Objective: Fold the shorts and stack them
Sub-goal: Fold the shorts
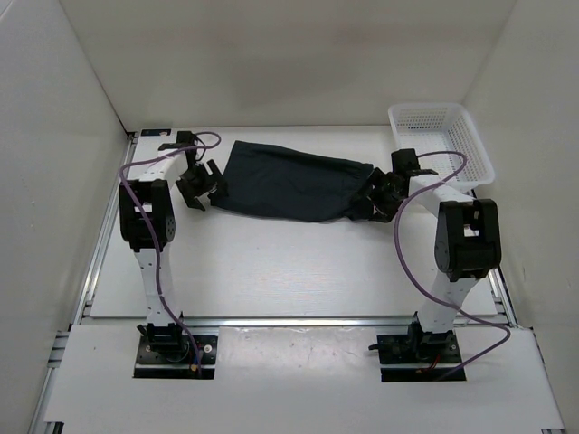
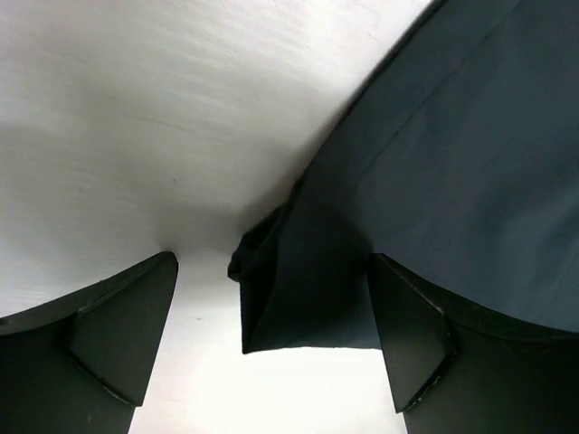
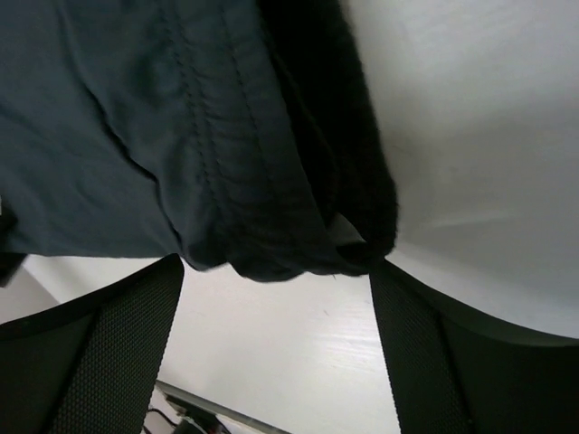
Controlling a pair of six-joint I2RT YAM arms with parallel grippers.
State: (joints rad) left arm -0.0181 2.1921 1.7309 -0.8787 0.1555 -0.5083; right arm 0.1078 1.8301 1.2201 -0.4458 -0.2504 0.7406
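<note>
Left pincer [image 1: 201, 185] and right pincer [image 1: 375, 197], jaws apart, straddle the ends of the shorts [image 1: 289, 181]; next, probably pinching both to fold

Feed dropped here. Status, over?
Both open: left gripper, right gripper at opposite ends of the shorts. Shorts lie spread on table. Nothing blocking; basket far right.

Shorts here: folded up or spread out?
Spread out: the shorts lie stretched lengthwise on the table between the left hand and right hand. Fabric doubles over near the left hand; a real fold, cannot tell.
</note>
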